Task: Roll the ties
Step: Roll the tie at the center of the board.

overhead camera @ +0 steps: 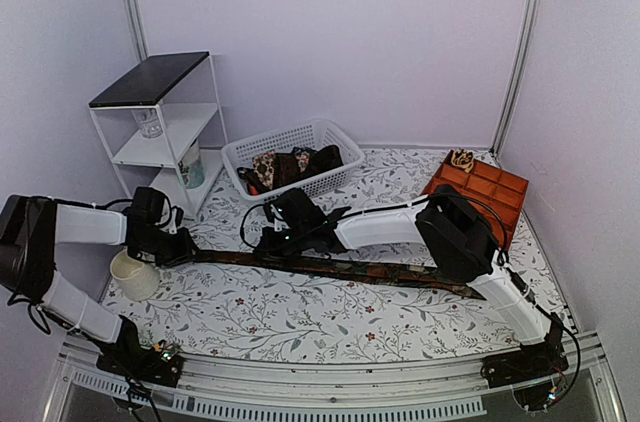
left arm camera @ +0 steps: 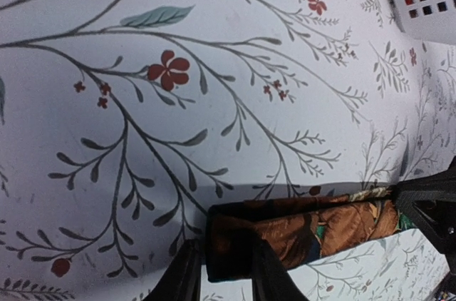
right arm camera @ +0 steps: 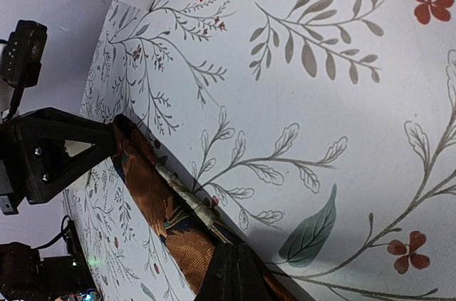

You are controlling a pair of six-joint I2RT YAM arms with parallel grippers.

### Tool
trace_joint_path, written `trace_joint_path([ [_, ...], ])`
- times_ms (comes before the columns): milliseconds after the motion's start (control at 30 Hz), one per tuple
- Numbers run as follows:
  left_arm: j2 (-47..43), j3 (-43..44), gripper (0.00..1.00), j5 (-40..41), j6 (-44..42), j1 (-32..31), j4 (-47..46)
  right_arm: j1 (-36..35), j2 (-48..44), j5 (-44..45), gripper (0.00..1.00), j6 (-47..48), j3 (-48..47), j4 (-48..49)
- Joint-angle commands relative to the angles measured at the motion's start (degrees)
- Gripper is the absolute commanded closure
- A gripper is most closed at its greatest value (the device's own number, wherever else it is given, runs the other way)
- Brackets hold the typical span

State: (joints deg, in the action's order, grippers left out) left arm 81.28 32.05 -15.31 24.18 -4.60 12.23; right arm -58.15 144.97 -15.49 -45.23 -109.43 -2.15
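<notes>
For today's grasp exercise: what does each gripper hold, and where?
Only one grips the tie so far: left gripper is still closing around its end, right gripper holds it a little further along.

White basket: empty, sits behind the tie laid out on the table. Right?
No, it's not empty. The top external view shows the white basket holding bundled ties. It does sit behind the tie laid out on the table.

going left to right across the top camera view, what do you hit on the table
cream cup → left fingers → white basket → orange tray. the tie and the shelf each overlap several of these, so they are left out.
</notes>
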Motion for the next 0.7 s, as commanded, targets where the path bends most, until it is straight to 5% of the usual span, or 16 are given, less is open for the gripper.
trace_joint_path([
  [0,1.70,-0.69,0.80,-1.57,0.64,0.08,-2.05,-0.39,0.99,2.25,1.00,0.84,1.84,-2.57],
  [167,1.58,0.93,0.93,-1.32,0.45,-0.05,-1.00,-0.38,-1.38,1.84,1.00,0.08,1.76,-2.99],
  [667,0.09,5.23,1.00,1.72,-1.60,-1.46,4.71,-1.31,-1.79,-1.97,1.00,-2.89,-0.88,1.16],
])
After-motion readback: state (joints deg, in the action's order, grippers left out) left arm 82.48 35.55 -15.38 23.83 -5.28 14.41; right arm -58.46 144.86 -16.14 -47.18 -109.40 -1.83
